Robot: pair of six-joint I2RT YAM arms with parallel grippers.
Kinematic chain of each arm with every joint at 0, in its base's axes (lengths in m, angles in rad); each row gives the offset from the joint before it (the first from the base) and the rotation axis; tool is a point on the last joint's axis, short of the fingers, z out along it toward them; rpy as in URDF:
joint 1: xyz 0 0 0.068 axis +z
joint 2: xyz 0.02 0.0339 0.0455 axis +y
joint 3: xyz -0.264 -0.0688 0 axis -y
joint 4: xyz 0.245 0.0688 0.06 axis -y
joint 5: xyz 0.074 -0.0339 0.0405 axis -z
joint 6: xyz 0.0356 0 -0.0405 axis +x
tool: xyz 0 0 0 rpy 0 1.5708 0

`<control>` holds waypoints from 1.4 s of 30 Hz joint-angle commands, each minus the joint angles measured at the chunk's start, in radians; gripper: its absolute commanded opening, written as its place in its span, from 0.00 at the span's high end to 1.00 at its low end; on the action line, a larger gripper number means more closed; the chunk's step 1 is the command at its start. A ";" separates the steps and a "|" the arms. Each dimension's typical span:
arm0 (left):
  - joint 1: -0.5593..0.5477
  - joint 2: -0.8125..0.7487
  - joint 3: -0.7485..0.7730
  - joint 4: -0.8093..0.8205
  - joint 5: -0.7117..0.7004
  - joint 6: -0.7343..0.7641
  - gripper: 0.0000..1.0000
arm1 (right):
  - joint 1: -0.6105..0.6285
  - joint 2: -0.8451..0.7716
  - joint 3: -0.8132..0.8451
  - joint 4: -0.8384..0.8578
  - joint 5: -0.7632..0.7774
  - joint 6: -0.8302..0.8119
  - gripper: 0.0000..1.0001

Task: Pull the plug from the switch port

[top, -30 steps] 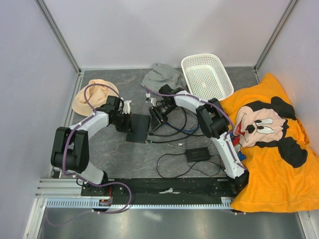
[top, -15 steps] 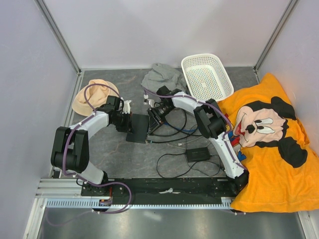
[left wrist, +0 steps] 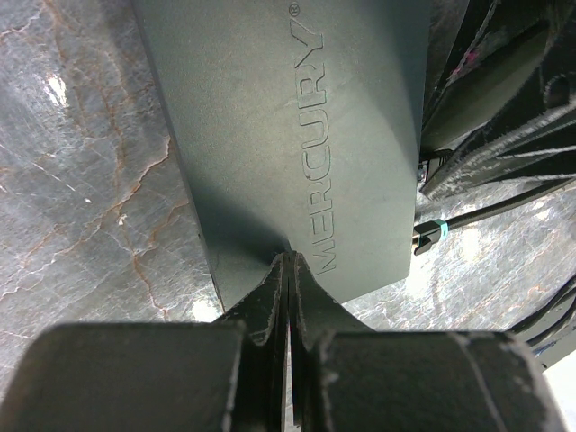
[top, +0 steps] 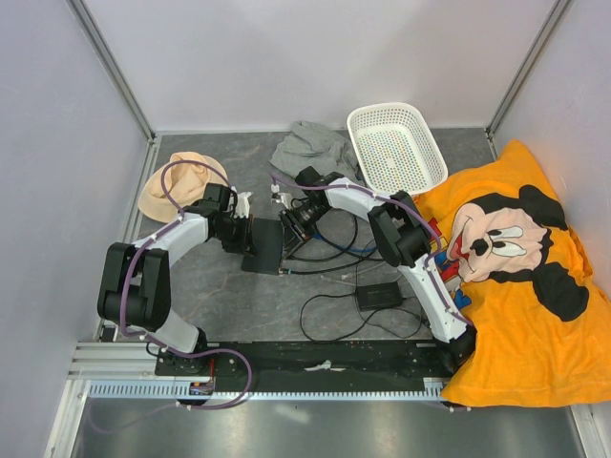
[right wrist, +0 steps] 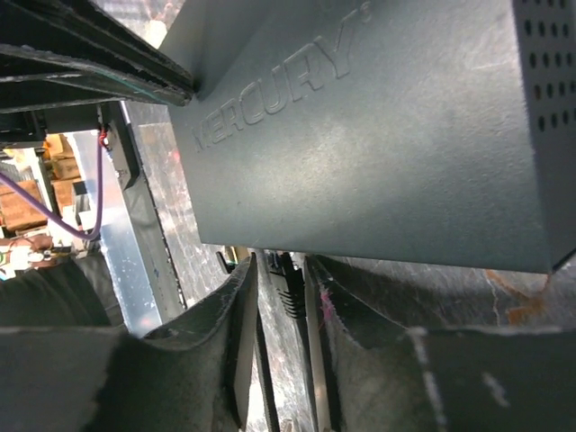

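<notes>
The flat black switch [top: 265,246], marked MERCURY, lies on the grey table between both arms; it also shows in the left wrist view [left wrist: 297,117] and the right wrist view [right wrist: 378,135]. My left gripper [top: 250,236] is shut with nothing between its fingers, its tips [left wrist: 290,258] resting on the switch's top face. My right gripper [top: 289,227] is at the switch's port side. Its fingers [right wrist: 279,270] are narrowly open around a black plug [right wrist: 290,286] seated in a port, the right finger against it, a small gap on the left. The port itself is hidden.
Another plug with a teal band [left wrist: 430,236] sticks out of the same side. Black cables [top: 334,250] loop toward a small power brick [top: 379,295]. A white basket [top: 396,143], grey cloth [top: 310,143], beige hat [top: 181,183] and orange cushion [top: 516,277] surround the area.
My right gripper has moved left, closer to the switch's port side. The left gripper and the switch have stayed put.
</notes>
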 commanded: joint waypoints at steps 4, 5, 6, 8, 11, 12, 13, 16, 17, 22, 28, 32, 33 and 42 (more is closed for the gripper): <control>-0.003 0.018 0.006 0.006 -0.057 -0.003 0.99 | 0.026 0.040 0.014 0.022 0.146 -0.035 0.74; -0.003 0.018 0.006 0.006 -0.057 -0.003 0.98 | 0.026 0.040 0.011 0.022 0.157 -0.037 0.75; -0.003 0.018 0.006 0.008 -0.056 -0.003 0.98 | 0.031 0.040 0.012 0.023 0.168 -0.038 0.78; -0.003 0.019 0.006 0.006 -0.056 -0.003 0.99 | 0.029 0.042 0.009 0.022 0.186 -0.037 0.83; -0.003 0.019 0.008 0.006 -0.054 -0.003 0.98 | 0.034 0.040 0.006 0.020 0.218 -0.040 0.89; -0.003 0.019 0.006 0.006 -0.056 -0.003 0.99 | 0.034 0.037 0.002 0.020 0.224 -0.042 0.92; -0.003 0.018 0.006 0.006 -0.056 -0.003 0.98 | 0.037 0.036 -0.002 0.020 0.250 -0.043 0.94; -0.003 0.018 0.006 0.006 -0.056 -0.001 0.98 | 0.037 0.031 -0.014 0.016 0.289 -0.049 1.00; -0.003 0.016 0.008 0.006 -0.056 -0.001 0.98 | 0.037 0.028 -0.015 0.008 0.307 -0.054 1.00; -0.003 0.025 0.009 0.006 -0.051 -0.003 0.98 | 0.035 0.030 -0.018 -0.024 0.344 -0.078 1.00; -0.003 0.028 0.015 0.008 -0.056 -0.004 0.98 | 0.035 0.031 -0.034 -0.035 0.401 -0.081 1.00; -0.003 0.028 0.015 0.011 -0.059 -0.004 0.98 | 0.035 0.033 -0.038 -0.041 0.433 -0.084 1.00; -0.003 0.028 0.017 0.012 -0.059 -0.004 0.98 | 0.037 0.033 -0.041 -0.043 0.436 -0.085 1.00; -0.003 0.031 0.012 0.015 -0.053 -0.006 0.98 | 0.037 0.034 -0.055 -0.061 0.462 -0.104 1.00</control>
